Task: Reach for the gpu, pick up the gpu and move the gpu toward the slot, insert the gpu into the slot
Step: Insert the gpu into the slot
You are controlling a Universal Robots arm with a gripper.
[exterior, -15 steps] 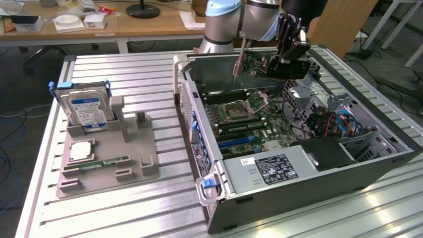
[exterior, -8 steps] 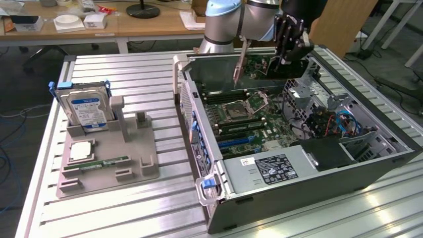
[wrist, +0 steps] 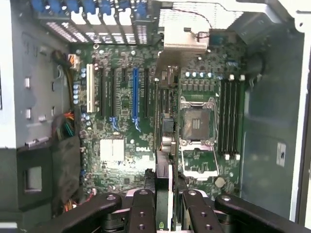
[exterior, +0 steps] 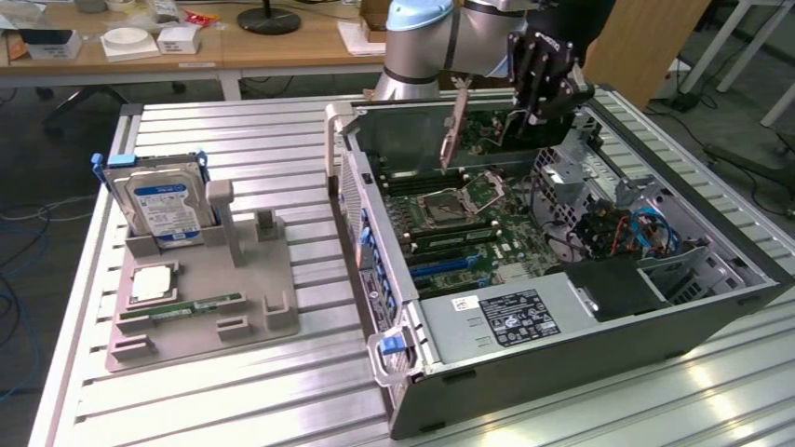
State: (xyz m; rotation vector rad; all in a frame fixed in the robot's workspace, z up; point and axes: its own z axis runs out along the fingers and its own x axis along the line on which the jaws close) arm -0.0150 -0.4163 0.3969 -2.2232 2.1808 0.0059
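The gpu [exterior: 455, 126] is a thin dark card with a metal end bracket. It hangs upright over the far end of the open computer case [exterior: 695, 312], above the motherboard and not touching it. My gripper [exterior: 532, 98] is shut on its upper edge. In the wrist view the gpu [wrist: 164, 160] shows edge-on between the black fingers [wrist: 142, 209] of my gripper [wrist: 167, 213]. Its line runs beside the cpu socket [wrist: 198, 121]. The long blue slot [wrist: 134, 94] and the black slots beside it lie off to one side of the card.
On the exterior view's left, a grey fixture [exterior: 267, 307] carries a blue-labelled hard drive [exterior: 162, 200] and a green memory stick [exterior: 186, 305]. The power supply [exterior: 509, 312] fills the case's near end. Cables [exterior: 653, 233] sit at the case's right side. The slatted metal table [exterior: 249, 400] runs underneath.
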